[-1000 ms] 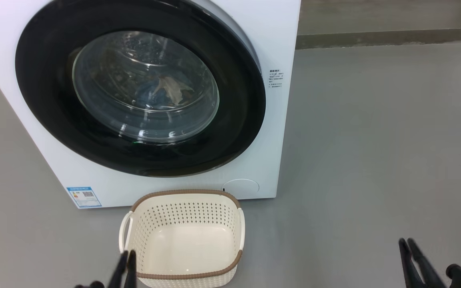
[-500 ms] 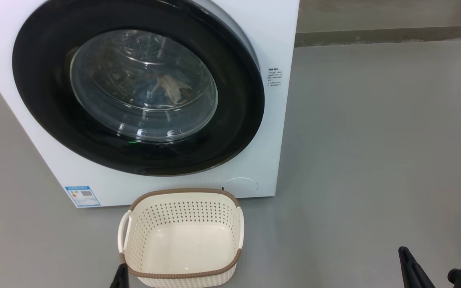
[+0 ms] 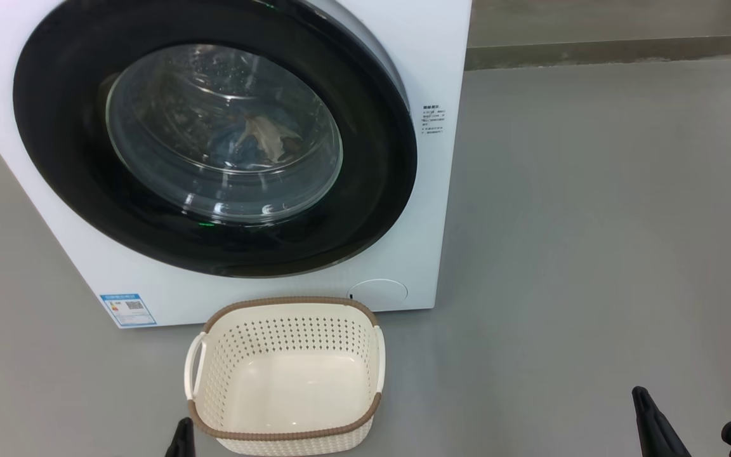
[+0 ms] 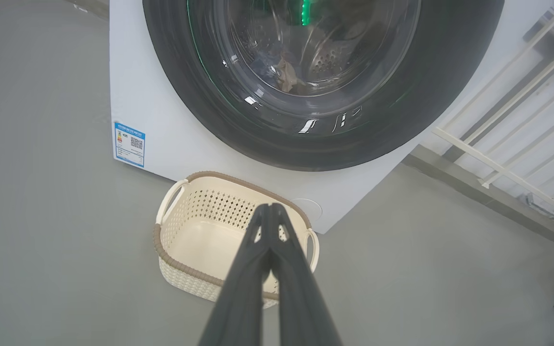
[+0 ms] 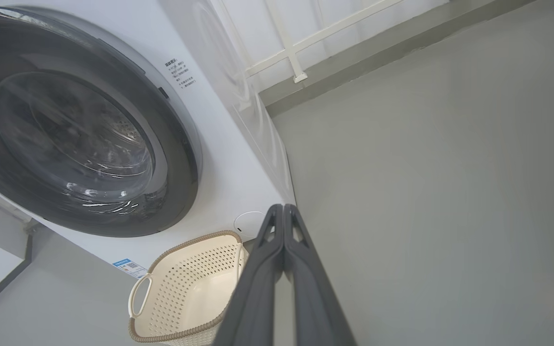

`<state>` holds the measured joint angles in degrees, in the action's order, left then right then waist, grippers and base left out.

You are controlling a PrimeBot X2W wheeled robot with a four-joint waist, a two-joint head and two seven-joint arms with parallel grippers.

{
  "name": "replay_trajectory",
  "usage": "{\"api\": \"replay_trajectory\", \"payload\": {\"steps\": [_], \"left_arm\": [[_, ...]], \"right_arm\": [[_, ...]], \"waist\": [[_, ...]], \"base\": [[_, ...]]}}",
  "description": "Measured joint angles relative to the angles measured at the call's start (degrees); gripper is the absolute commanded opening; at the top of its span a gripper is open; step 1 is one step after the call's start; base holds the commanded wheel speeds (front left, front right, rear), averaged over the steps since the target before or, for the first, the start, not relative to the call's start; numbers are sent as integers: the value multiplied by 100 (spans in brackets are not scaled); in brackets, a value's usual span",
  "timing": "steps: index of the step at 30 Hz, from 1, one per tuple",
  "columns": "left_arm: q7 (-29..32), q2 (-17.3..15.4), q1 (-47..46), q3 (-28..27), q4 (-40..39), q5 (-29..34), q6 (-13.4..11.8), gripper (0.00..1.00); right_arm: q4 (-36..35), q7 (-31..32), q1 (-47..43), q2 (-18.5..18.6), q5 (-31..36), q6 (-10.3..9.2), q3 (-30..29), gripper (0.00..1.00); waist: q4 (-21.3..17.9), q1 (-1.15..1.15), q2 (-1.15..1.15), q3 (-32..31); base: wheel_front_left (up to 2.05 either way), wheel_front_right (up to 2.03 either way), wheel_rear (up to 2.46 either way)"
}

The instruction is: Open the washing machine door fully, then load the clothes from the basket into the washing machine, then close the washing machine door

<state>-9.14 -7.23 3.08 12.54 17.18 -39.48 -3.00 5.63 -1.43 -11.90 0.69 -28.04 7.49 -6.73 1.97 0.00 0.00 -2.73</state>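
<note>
The main risk now is a false finish. The large round washing machine door (image 3: 54, 158), with its glossy black rim and bulging clear glass window, lies against the front of the big white front-loading washing machine (image 3: 441, 209). The pictures cannot tell whether its latch has caught. If it is only resting there, it could swing out again, and neither arm is placed to catch it. The blue and cream fabric clothes (image 3: 257, 143) lie deep in the steel drum behind the glass, so a sleeve trapped in the seal seems unlikely, though the lower rim of the opening is hidden. The small cream-white perforated plastic basket (image 3: 289, 301), with its brown woven-look rim, stands on the grey floor (image 3: 594, 254) just before the machine's foot and holds nothing. It looks light, so a careless forward reach could knock it aside. The left end effector (image 4: 270, 207) hangs low beside the basket's near left corner. Its two long dark fingers are pressed together, pinch nothing and point toward the door. The right end effector (image 5: 283, 207) sits low and well apart to the right over bare floor, with its fingers likewise pressed together and empty.
</note>
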Motion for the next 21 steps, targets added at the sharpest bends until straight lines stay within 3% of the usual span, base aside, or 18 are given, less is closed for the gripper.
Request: {"api": "replay_trajectory", "payload": {"steps": [21], "left_arm": [[318,105,-108,-360,-7,-1117,198,0]], "right_arm": [[205,170,346,8,-1345,0,-20,0]], "waist": [[-42,0,0,62]], "base": [[0,0,0]]}}
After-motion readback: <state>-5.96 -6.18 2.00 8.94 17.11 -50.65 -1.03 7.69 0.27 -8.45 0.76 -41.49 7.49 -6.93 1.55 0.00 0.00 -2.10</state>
